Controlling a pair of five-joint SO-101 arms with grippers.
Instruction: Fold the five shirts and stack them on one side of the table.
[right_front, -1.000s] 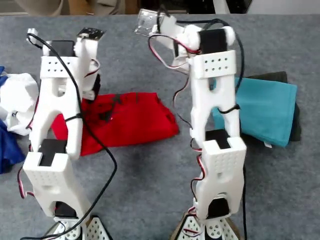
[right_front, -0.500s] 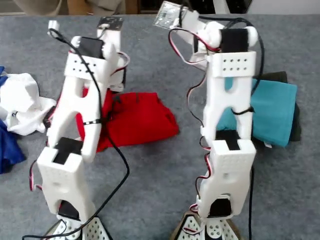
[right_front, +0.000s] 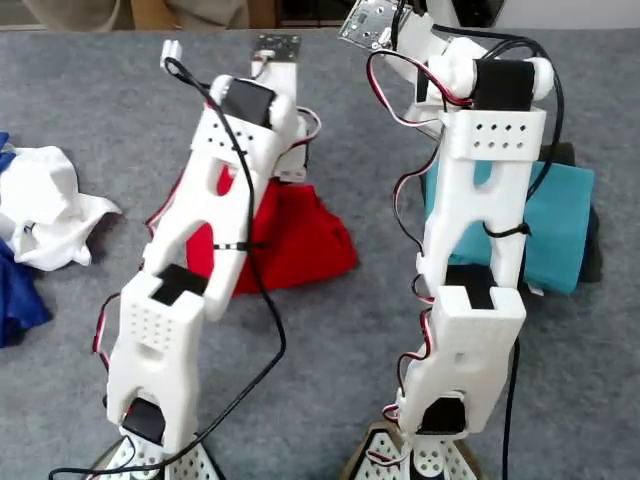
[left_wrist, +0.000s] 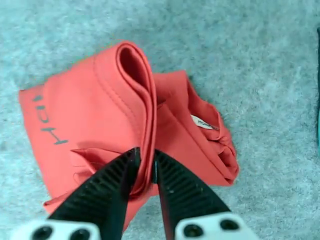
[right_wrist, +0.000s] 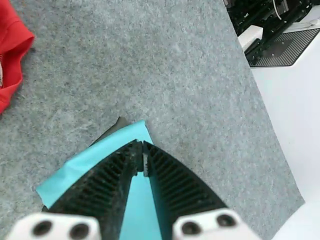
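Note:
In the left wrist view my left gripper (left_wrist: 145, 162) is shut on a raised fold of the red shirt (left_wrist: 85, 115). That shirt (right_front: 300, 235) lies bunched at mid-table, partly under the left arm. My right gripper (right_wrist: 141, 155) hangs shut and holds nothing, high above the far corner of the folded teal shirt (right_wrist: 67, 175). The teal shirt (right_front: 555, 225) rests on a folded dark shirt (right_front: 548, 153) at the right side. A crumpled white shirt (right_front: 40, 205) and a blue shirt (right_front: 15, 300) lie at the left edge.
Grey felt covers the table (right_front: 330, 330). Its far right edge (right_wrist: 277, 150) drops to a white floor with black equipment (right_wrist: 270, 25). Both arm bases stand at the near edge, cables looping over the arms. Bare felt lies between the red shirt and the teal stack.
The left arm has swung right and away, pulling the red shirt's left part over so the shirt is narrower. The right arm has shifted slightly right.

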